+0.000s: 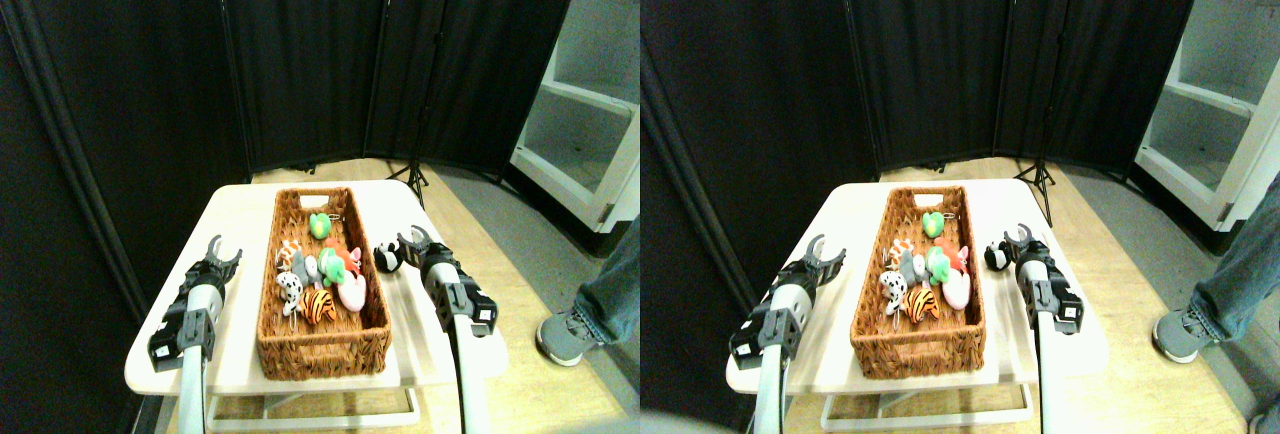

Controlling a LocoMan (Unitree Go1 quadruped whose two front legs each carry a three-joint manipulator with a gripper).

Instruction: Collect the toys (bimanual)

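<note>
1. The long brown woven wicker basket (322, 284) lies lengthwise at the centre of the pale rounded table (235, 209). Most of the small plush toys are piled in its middle: a green one (320, 224) toward the far end, an orange black-striped tiger (319, 304), a spotted white one (290, 287), and pink and grey ones between them.
2. One black-and-white plush toy (387, 256) is not yet in; it lies on the table just right of the basket rim.
3. The right pincer (414, 241) stands wide, touching or nearly touching that toy. If it closes off-centre, the soft toy could squirt out and roll toward the table's right edge.
4. The lift must clear the basket wall; catching the rim could drag the basket sideways.
5. The left pincer (222, 252), also spread and empty, hovers left of the basket, well placed to steady it.
6. A person's shoe and trouser leg (590, 319) stand at lower right, near the arm's swing.
</note>
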